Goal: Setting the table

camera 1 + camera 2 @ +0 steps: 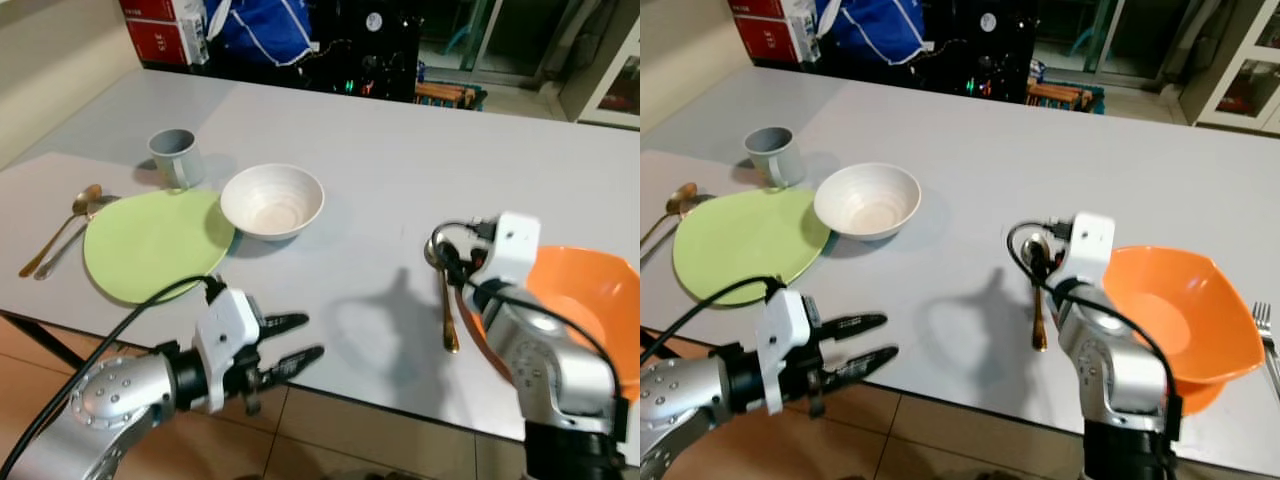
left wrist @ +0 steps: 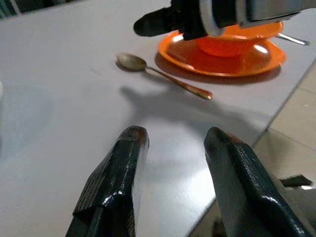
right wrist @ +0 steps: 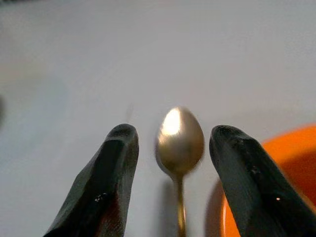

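Spoon (image 1: 447,305): gold, lying flat on the tabletop (image 1: 400,170) at lower right of the frame, touching or just beside the orange bowl (image 1: 590,300). Right gripper (image 3: 170,148): fingers spread, straddling the spoon's bowl end, nothing pinched. Left gripper (image 1: 290,345): spread, empty, hanging off the near edge at lower left. Handling, as judged: whether lifting or letting go, keep the fingers square to the thin handle. Room: open tabletop between spoon and white bowl (image 1: 272,200); near edge close.
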Available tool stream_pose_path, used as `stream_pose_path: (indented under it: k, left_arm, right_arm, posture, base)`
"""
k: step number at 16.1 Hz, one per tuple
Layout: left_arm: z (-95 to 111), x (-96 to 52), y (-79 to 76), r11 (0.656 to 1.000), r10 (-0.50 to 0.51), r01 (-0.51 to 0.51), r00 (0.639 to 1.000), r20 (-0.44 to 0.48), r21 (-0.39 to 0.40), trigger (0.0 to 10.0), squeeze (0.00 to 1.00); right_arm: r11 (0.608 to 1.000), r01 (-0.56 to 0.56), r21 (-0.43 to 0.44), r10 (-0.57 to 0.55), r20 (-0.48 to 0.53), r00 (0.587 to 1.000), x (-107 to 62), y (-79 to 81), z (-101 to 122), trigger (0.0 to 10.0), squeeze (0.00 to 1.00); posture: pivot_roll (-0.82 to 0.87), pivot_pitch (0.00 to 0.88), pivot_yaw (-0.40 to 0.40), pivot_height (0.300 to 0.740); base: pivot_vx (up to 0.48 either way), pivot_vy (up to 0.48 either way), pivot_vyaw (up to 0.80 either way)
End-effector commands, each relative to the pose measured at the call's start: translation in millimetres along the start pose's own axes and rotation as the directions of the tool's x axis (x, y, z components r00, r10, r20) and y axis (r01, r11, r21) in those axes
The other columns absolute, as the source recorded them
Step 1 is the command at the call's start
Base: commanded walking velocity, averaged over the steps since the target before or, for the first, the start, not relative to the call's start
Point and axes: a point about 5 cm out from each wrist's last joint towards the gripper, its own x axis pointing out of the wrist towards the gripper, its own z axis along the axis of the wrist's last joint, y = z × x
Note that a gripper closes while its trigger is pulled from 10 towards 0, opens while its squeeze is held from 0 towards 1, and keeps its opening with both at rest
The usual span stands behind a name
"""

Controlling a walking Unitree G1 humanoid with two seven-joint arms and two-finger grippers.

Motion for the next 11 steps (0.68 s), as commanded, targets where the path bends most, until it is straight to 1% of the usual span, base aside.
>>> stream_pose_path:
  k: [1,2,3,4,5,6,7,8,9,10,11]
  left_arm:
    - [4.5,-2.2,3.9,0.999,0.038,-0.038,0.999,0.020,0.018,10.0,0.00]
    - [15.2,-4.0,21.3,0.978,0.196,-0.201,0.977,0.084,0.048,10.0,0.00]
    - [20.7,-5.5,31.7,0.954,0.285,-0.294,0.951,0.118,0.058,10.0,0.00]
    - [26.1,-5.5,46.9,0.902,0.417,-0.428,0.896,0.152,0.051,10.0,0.00]
    - [29.8,-0.7,54.1,0.868,0.483,-0.495,0.859,0.169,0.037,10.0,0.00]
    - [33.6,6.9,59.2,0.826,0.553,-0.564,0.810,0.196,-0.002,10.0,0.00]
    - [35.5,11.6,62.0,0.782,0.614,-0.621,0.758,0.222,-0.044,10.0,0.00]
    - [36.9,13.5,60.0,0.752,0.651,-0.657,0.724,0.228,-0.058,10.0,0.00]
    - [38.7,10.8,52.8,0.727,0.675,-0.684,0.697,0.243,-0.060,10.0,0.00]
    - [37.7,9.0,50.8,0.718,0.684,-0.693,0.688,0.242,-0.061,10.0,0.00]
    - [31.7,6.1,45.5,0.717,0.686,-0.696,0.695,0.214,-0.039,10.0,0.00]
  right_arm:
    - [1.000,-0.024,0.008,0.024,0.023,0.999,-4.6,1.9,9.7,10.0,0.00]
    - [0.998,-0.061,-0.001,0.061,0.119,0.991,-12.6,4.7,28.8,10.0,0.00]
    - [0.997,-0.076,-0.018,0.078,0.176,0.981,-17.1,5.1,39.3,10.0,0.00]
    - [0.994,-0.092,-0.061,0.105,0.254,0.962,-23.0,5.6,52.4,10.0,0.00]
    - [0.991,-0.106,-0.083,0.126,0.297,0.946,-26.9,6.5,59.1,10.0,0.00]
    - [0.986,-0.123,-0.110,0.153,0.327,0.933,-32.3,7.9,60.9,10.0,0.00]
    - [0.982,-0.130,-0.135,0.169,0.339,0.925,-38.0,7.3,59.3,10.0,0.00]
    - [0.983,-0.152,-0.101,0.177,0.325,0.929,-46.4,4.9,54.8,10.0,0.00]
    - [0.983,-0.177,-0.048,0.183,0.317,0.931,-58.0,2.6,48.8,10.0,0.00]
    - [0.983,-0.176,-0.043,0.181,0.316,0.931,-61.1,1.7,46.5,10.0,0.00]
    - [0.984,-0.176,-0.003,0.169,0.297,0.940,-65.6,-1.2,35.9,10.0,0.00]
  posture:
    - [0.06,0.052,-0.002,0.740]
    - [0.05,0.041,0.001,0.740]
    - [0.05,0.041,0.001,0.740]
    - [0.04,0.025,0.007,0.740]
    - [0.02,0.005,0.014,0.740]
    - [0.02,0.002,0.014,0.740]
    - [0.03,0.001,0.015,0.740]
    - [0.03,0.000,0.011,0.740]
    - [0.03,0.000,0.003,0.740]
    - [0.03,0.000,0.003,0.740]
    - [0.04,0.000,-0.011,0.740]
  base:
    - [0.000,0.000,0.00]
    - [0.000,0.000,0.00]
    - [0.000,0.000,0.00]
    - [0.000,0.000,0.00]
    - [0.000,0.000,0.00]
    - [0.000,0.000,0.00]
    - [0.000,0.000,0.00]
    - [0.000,0.000,0.00]
    - [0.000,0.000,0.00]
    - [0.000,0.000,0.00]
    - [0.000,0.000,0.00]
